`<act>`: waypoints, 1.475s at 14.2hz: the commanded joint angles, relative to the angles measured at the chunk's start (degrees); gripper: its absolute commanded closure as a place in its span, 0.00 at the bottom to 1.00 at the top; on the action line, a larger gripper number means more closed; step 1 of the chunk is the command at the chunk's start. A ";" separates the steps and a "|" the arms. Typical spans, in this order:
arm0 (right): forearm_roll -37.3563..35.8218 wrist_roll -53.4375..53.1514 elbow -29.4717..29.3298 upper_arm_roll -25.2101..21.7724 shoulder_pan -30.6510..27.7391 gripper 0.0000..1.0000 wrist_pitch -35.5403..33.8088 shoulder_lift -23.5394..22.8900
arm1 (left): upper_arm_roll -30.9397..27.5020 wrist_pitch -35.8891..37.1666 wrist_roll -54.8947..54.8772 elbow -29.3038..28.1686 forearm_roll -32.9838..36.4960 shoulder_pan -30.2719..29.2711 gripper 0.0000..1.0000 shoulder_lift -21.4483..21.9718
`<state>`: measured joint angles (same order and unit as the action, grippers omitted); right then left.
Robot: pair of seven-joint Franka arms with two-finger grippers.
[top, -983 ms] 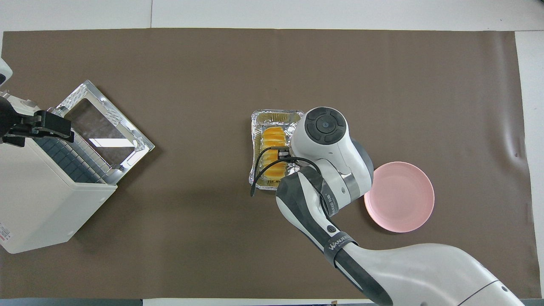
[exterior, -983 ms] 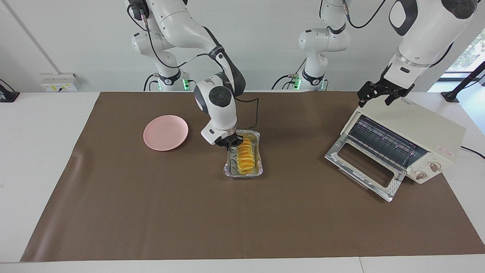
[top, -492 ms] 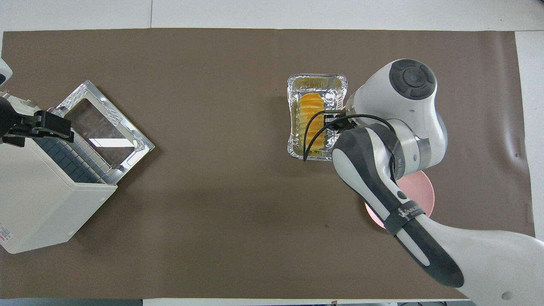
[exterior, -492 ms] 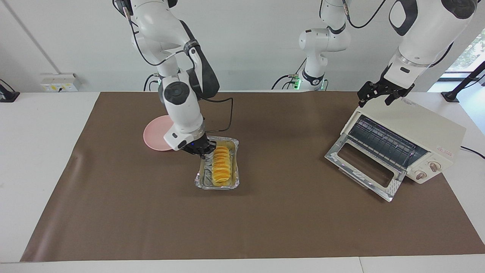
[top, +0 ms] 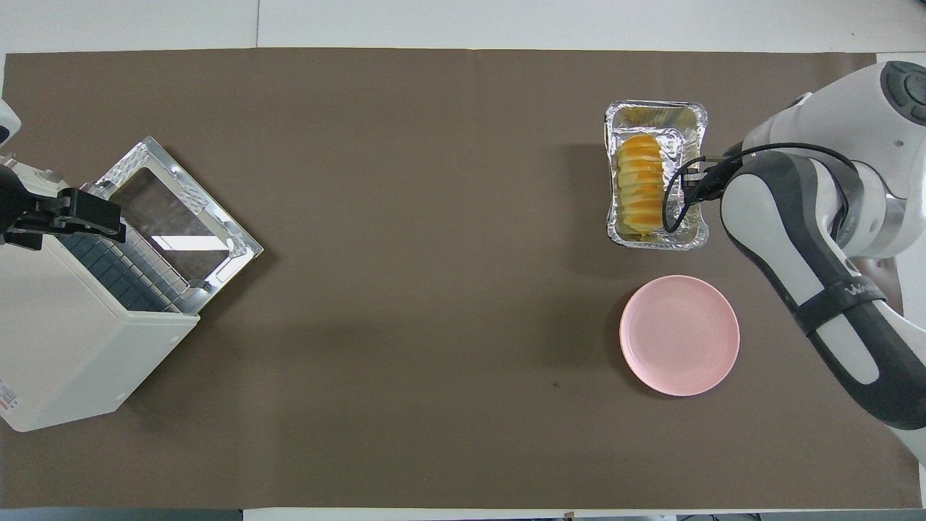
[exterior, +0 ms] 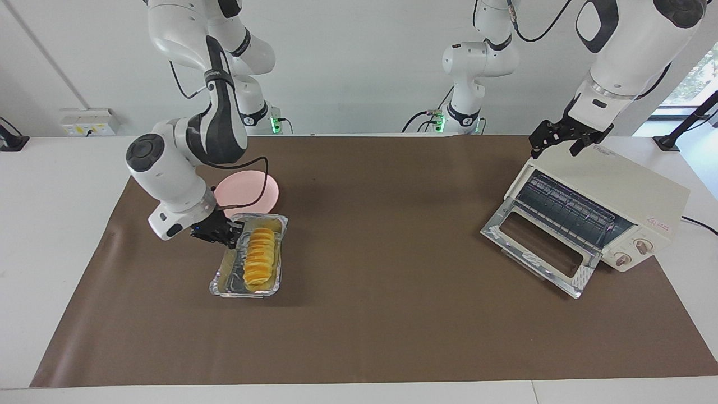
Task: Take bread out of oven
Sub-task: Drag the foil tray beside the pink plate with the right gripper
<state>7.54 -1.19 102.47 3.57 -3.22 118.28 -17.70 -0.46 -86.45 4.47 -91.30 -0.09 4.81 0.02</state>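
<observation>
The bread [exterior: 261,257] [top: 639,187], a ridged golden-yellow loaf, lies in a crinkled foil tray [exterior: 225,291] [top: 655,108]. My right gripper [exterior: 231,234] [top: 694,181] is shut on the tray's long rim and holds it just over the mat, beside the pink plate, toward the right arm's end of the table. The cream oven [exterior: 628,193] [top: 65,347] stands at the left arm's end. Its glass door [exterior: 578,278] [top: 217,210] lies folded down, and its wire rack [exterior: 566,209] is bare. My left gripper [exterior: 561,143] [top: 108,217] waits open over the oven's top.
A round pink plate [exterior: 247,191] [top: 680,335] lies on the brown mat [exterior: 392,314] near the tray. The mat covers most of the white table [exterior: 56,224]. The left arm's base [exterior: 468,106] stands at the robots' edge.
The right arm has swung the foil tray with the bread from the table's middle toward its own end, to beside the plate. The left arm and the oven have not moved.
</observation>
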 commanded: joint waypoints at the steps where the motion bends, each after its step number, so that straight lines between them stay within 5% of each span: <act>1: 0.54 1.54 2.91 0.65 -2.40 1.00 0.20 0.30 | 0.11 0.23 -0.43 -1.34 -1.05 -0.68 0.00 1.47; 9: 0.54 8.40 9.24 0.65 -5.40 1.00 4.59 1.00 | 0.11 0.23 -0.43 -1.34 -1.05 -0.68 0.00 1.47; 10: 0.54 8.48 9.15 0.65 -5.40 0.75 4.50 1.00 | 0.11 0.23 -0.43 -1.34 -1.05 -0.68 0.00 1.47; 11: 0.54 8.22 8.72 0.73 -5.40 0.17 4.42 1.00 | 0.11 0.23 -0.43 -1.34 -1.05 -0.68 0.00 1.47; 12: 0.54 8.13 8.02 0.73 -5.31 0.03 3.72 0.91 | 0.20 0.23 -0.43 -1.34 -1.05 -0.68 0.00 1.47; 15: 0.63 7.17 3.45 0.73 -4.52 0.00 -1.02 0.74 | 0.11 0.23 -0.43 -1.34 -1.05 -0.68 0.00 1.47; 21: 0.28 1.98 3.88 0.65 1.53 0.00 1.24 0.21 | 0.20 0.23 -0.43 -1.34 -1.05 -0.68 0.00 1.47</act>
<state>7.61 2.53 106.17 4.12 -3.96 118.44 -17.11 -0.46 -86.45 4.47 -91.30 -0.10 4.81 0.02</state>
